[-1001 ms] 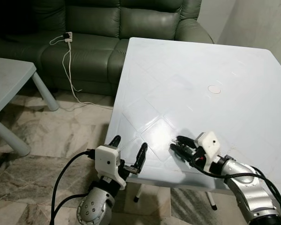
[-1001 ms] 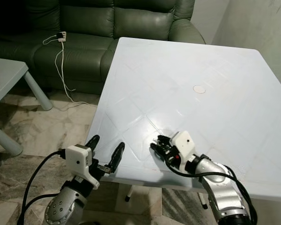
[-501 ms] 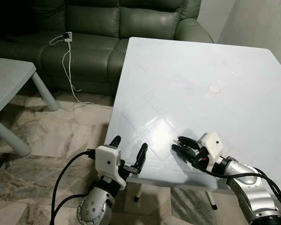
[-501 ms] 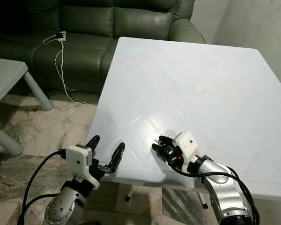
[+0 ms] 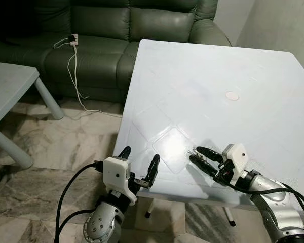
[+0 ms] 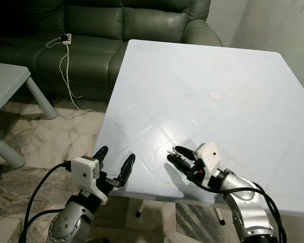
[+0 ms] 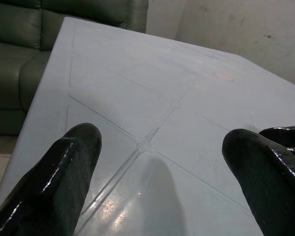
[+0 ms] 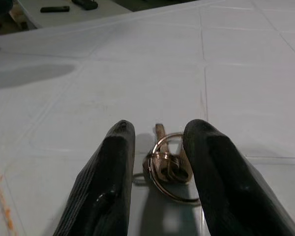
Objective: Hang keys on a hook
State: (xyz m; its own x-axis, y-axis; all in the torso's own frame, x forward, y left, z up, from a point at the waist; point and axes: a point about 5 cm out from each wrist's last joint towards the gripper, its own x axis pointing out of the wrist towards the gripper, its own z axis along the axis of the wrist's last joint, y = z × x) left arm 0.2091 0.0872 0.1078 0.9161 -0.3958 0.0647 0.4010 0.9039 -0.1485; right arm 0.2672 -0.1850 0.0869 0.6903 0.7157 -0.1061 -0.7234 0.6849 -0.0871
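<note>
the right claw [image 8: 160, 147] lies low over the near part of the white desk [image 5: 202, 91], its two black fingers [image 8: 105, 177] parted a little, with the keys [image 8: 168, 164] lying between them on the desk top. the keys are a small bunch on a metal ring; one key blade points out past the fingertips. whether the fingers touch the ring cannot be told, but they are not pressed shut on it. in the eye views the same claw [image 5: 198, 155] points toward the robot's left, with a bit of metal glinting at its tips, and its white wrist housing and silver arm trail back toward the near right corner of the desk.

well to the left of it, the left claw [image 5: 139, 163] hangs at the near edge of the desk, fingers [image 7: 64, 172] spread wide and holding nothing, black cables looping from its wrist.

farther out from the right claw, a small round pale disc [image 5: 232, 95] lies on the desk top. beyond the desk's far edge stands a dark green leather sofa [image 5: 116, 25], with a white power strip [image 5: 72, 39] on its seat and a white cord trailing to the marble floor [image 5: 55, 147]. far to the left is a second pale desk [image 5: 7, 86]. no writing or brand can be read anywhere.
</note>
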